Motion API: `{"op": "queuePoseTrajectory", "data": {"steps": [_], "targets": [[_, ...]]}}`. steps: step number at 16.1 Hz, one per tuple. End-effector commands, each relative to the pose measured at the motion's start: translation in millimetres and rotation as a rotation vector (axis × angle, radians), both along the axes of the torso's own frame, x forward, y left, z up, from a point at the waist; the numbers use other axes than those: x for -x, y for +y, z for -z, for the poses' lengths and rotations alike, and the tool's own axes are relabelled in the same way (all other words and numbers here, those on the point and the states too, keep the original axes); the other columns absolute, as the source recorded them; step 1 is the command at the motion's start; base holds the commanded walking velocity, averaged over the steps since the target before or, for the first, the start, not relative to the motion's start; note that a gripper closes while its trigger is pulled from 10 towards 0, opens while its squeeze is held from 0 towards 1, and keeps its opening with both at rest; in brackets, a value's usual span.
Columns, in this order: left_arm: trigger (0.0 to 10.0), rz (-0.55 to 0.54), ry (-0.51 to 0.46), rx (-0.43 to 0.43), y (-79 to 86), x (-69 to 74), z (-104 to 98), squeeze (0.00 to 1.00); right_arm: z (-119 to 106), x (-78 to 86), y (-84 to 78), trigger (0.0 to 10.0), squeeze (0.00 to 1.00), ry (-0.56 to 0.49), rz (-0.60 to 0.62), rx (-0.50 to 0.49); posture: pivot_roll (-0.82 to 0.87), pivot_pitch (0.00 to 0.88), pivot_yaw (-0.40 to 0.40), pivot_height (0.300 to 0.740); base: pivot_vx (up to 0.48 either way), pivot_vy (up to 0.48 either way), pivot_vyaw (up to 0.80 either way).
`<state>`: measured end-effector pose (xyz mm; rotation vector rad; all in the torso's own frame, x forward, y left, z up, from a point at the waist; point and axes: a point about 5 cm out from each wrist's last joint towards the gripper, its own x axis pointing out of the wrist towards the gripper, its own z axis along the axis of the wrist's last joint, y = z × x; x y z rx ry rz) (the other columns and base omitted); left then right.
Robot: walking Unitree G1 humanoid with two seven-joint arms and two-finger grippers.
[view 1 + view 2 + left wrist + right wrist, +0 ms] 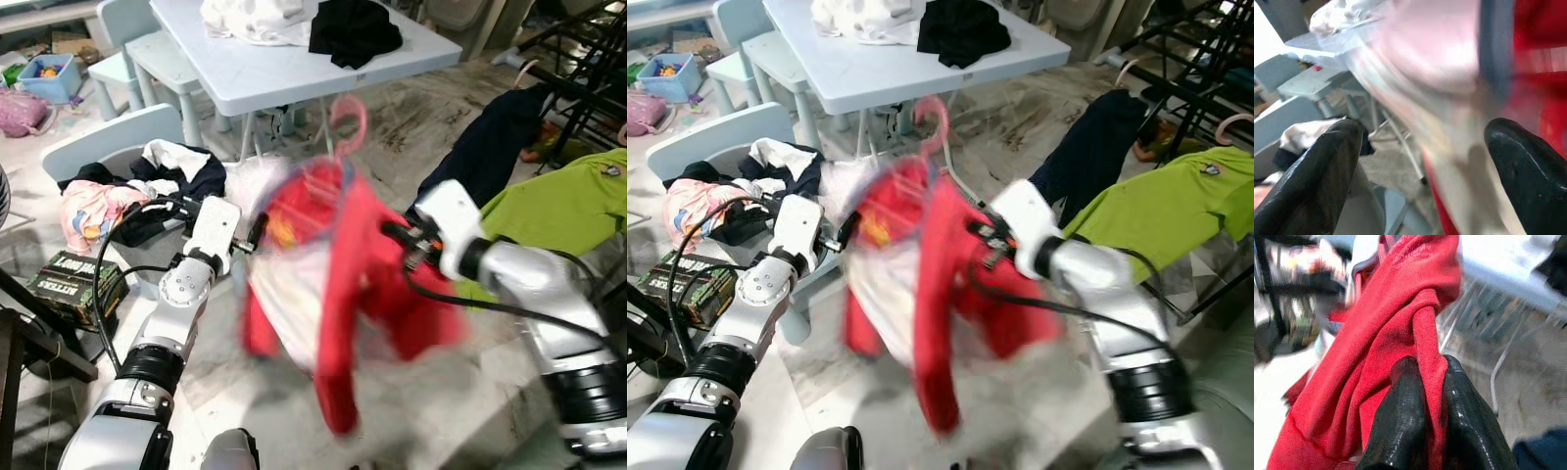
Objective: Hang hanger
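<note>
I see the red garment (343, 274) motion-blurred; it hides most of the pink hanger (350, 122) but not my left end effector (257, 232) tips.

**Red garment on a pink hanger, held aloft**

A pink plastic hanger (345, 122) stands upright, hook topmost, in front of the pale blue table (294, 69). A red garment (338, 284) with a whitish lining hangs from it, draped loosely, blurred, well above the floor.

A garment (343, 274) on a hanger (348, 122) hangs, blurred, seemingly before the table (284, 69), between both arms.
</note>
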<state>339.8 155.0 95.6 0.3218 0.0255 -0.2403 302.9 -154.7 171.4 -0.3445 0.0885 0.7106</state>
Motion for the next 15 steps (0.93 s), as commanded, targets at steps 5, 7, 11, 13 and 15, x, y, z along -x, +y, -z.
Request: {"op": "queuePoseTrajectory", "data": {"steps": [5, 7, 11, 13, 15], "targets": [[10.0, -0.055, 0.009, -0.037, 8.7, -1.6, 2, 0.00, -3, 22.9, 46.6, 10.0, 0.00, -0.072, -0.128, -0.047, -0.08, 0.049, -0.038, 0.740, 0.000, 0.000, 0.00], [10.0, -0.092, 0.004, -0.032, 12.1, -3.2, 1, 0.00, -3, 26.0, 41.8, 10.0, 0.00, -0.027, -0.142, -0.065, -0.09, 0.049, -0.036, 0.740, 0.000, 0.000, 0.00], [10.0, -0.106, 0.005, -0.018, 8.0, -6.8, 0, 0.00, -6, 11.5, 40.5, 10.0, 0.00, -0.031, -0.055, -0.074, -0.09, 0.046, -0.034, 0.740, 0.000, 0.000, 0.00], [10.0, -0.094, 0.008, -0.003, 7.6, -6.2, 1, 0.00, -7, 10.7, 43.5, 10.0, 0.00, -0.031, -0.069, -0.072, -0.09, 0.045, -0.036, 0.740, 0.000, 0.000, 0.00], [10.0, -0.058, 0.021, 0.051, 3.9, -4.6, 2, 0.00, -7, -0.7, 46.6, 10.0, 0.00, -0.085, 0.010, -0.046, -0.09, 0.044, -0.039, 0.740, 0.000, 0.000, 0.00]]}}
